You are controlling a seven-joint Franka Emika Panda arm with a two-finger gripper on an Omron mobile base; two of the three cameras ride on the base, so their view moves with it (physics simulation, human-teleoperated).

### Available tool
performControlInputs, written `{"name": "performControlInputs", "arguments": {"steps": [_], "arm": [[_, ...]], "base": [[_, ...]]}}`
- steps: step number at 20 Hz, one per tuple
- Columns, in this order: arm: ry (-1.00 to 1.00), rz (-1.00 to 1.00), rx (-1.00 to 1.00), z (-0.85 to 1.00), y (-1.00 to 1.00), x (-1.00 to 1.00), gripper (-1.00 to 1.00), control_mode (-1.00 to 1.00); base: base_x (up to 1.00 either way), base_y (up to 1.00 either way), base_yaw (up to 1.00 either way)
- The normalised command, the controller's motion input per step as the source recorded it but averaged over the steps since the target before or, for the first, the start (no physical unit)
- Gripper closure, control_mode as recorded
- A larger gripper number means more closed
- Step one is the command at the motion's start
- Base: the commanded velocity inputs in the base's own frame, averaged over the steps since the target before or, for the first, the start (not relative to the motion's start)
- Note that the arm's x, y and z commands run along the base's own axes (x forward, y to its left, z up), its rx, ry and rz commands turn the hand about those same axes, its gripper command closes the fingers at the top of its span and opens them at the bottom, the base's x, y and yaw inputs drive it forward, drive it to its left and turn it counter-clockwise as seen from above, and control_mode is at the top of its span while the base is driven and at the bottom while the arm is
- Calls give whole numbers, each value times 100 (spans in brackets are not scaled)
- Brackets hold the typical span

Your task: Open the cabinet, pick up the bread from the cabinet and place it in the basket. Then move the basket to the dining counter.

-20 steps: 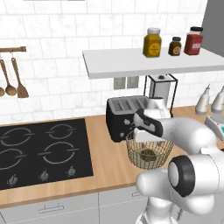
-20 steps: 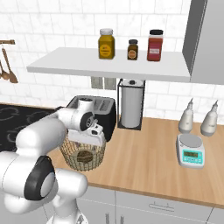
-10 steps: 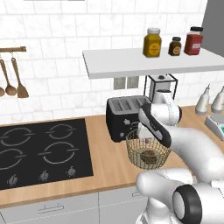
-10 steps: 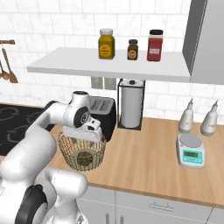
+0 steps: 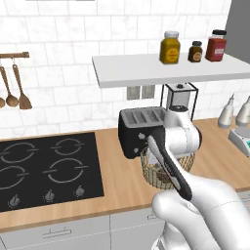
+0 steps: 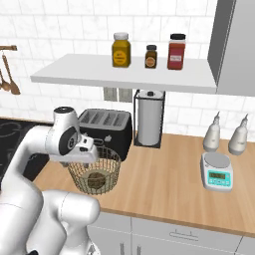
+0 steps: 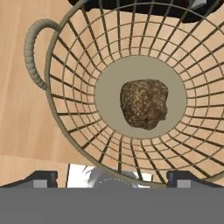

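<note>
The left base view looks forward and down from behind the arm's left; the right base view does likewise from its right. Both share the black toaster (image 5: 141,131) (image 6: 107,129), wall shelf (image 5: 171,68) (image 6: 124,74) and basket (image 5: 156,172) (image 6: 94,172). The hand view looks straight down, close above the basket (image 7: 78,109).

The small, lumpy dark-brown bread (image 7: 144,103) lies on the flat beige base of the round tan wire basket (image 7: 65,94), which stands upright on the wood counter just in front of the black toaster (image 6: 107,128).
</note>
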Motion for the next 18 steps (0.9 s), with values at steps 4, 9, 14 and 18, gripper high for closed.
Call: {"name": "performControlInputs", "arguments": {"steps": [4, 9, 14, 18], "arm": [[-1, 19, -14, 0, 14, 8, -100, -100], [0, 21, -9, 0, 5, 34, -100, -100], [0, 16, 0, -11, 14, 22, -100, -100], [0, 13, 0, -34, 11, 18, -100, -100]], "base": [[0, 0, 0], [0, 0, 0], [0, 0, 0], [0, 0, 0]]}}
